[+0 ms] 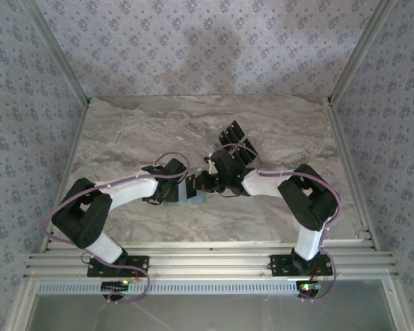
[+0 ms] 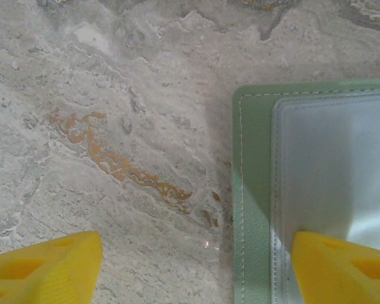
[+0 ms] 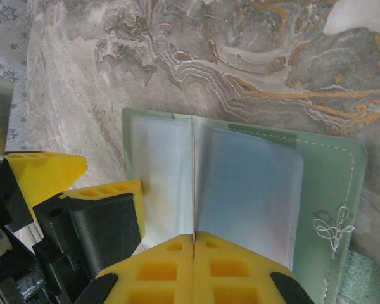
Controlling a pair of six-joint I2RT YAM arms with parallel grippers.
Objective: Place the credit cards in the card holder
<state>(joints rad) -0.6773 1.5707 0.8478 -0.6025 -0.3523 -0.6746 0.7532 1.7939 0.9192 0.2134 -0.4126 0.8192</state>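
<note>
Yellow fingers [image 3: 158, 269] of your right jaws press together nearest the lens; one card holder [image 3: 329, 183], pale green, white-stitched, two greyish sleeves [image 3: 247, 190] inside, lies open on the bench [image 3: 272, 57]; your left jaws stand apart, one finger [image 2: 342, 269] over it.

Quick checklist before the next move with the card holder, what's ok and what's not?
1. Holder lying open, sleeve facing up: ok.
2. Left pincer open, one finger over the sleeve, the other over the table: ok.
3. Right pincer shut on a thin sheet standing edge-on: ok.
4. That sheet is a card, not a sleeve leaf: cannot tell.
5. Sheet lined up with a pocket mouth: cannot tell.
</note>
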